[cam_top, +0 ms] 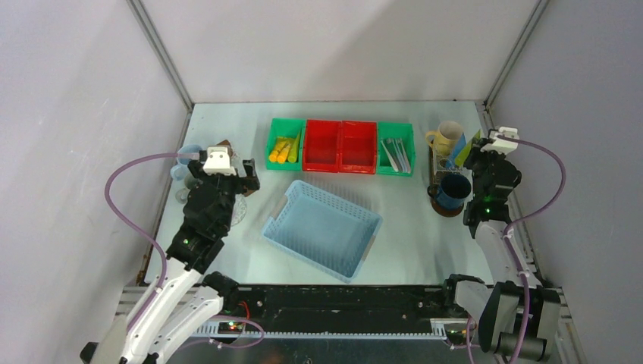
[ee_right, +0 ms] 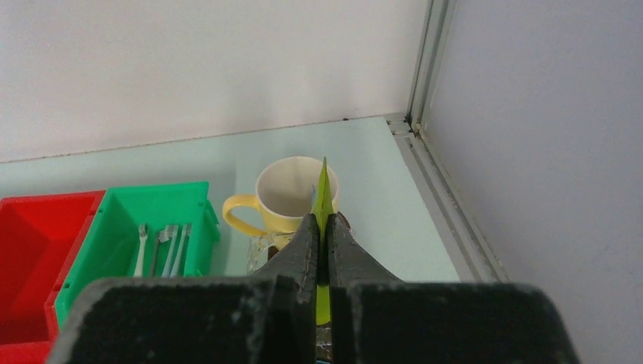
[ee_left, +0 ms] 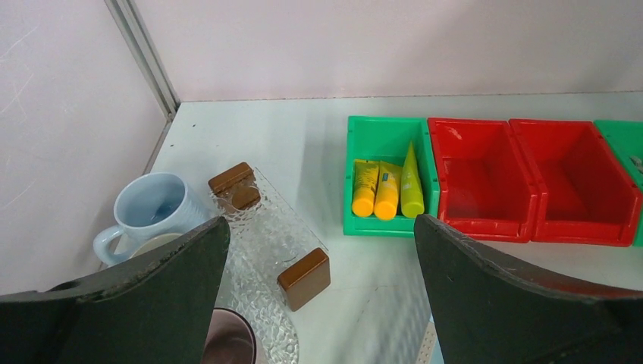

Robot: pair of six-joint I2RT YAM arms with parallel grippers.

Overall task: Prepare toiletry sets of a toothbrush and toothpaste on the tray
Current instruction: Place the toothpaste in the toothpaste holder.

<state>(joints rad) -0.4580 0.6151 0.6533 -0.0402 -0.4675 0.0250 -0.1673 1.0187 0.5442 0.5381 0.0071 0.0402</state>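
Note:
My right gripper is shut on the flat end of a green toothpaste tube, held just in front of a cream mug. From above, that mug and a dark blue mug stand on the tray, whose dark brown end shows; something blue leans in front of the cream mug. My right gripper hovers beside them. My left gripper is open and holds nothing, above a glass board near a pale blue mug. Toothbrushes lie in a green bin.
A green bin holds two yellow tubes and a green one. Two red bins stand between the green bins. A light blue perforated basket sits mid-table. Another mug's rim shows beneath my left gripper. Walls close in on both sides.

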